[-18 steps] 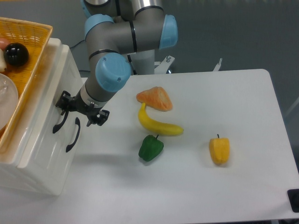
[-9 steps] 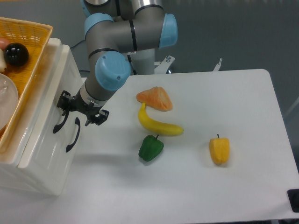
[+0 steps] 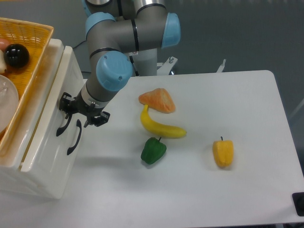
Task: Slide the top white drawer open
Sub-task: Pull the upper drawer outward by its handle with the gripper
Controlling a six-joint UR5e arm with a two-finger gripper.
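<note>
The white cabinet stands at the left with two black curved handles on its front. The top white drawer carries the upper handle; its front stands out a little from the cabinet body. The lower handle sits just beside it. My gripper is at the upper end of the top handle and is still closing on it, though the fingertips are hard to make out against the black handle.
An orange woven basket with a black ball rests on the cabinet. On the table lie an orange wedge, a banana, a green pepper and a yellow pepper.
The top handle has shifted slightly to the right, and the top drawer front has come out a little from the cabinet.
</note>
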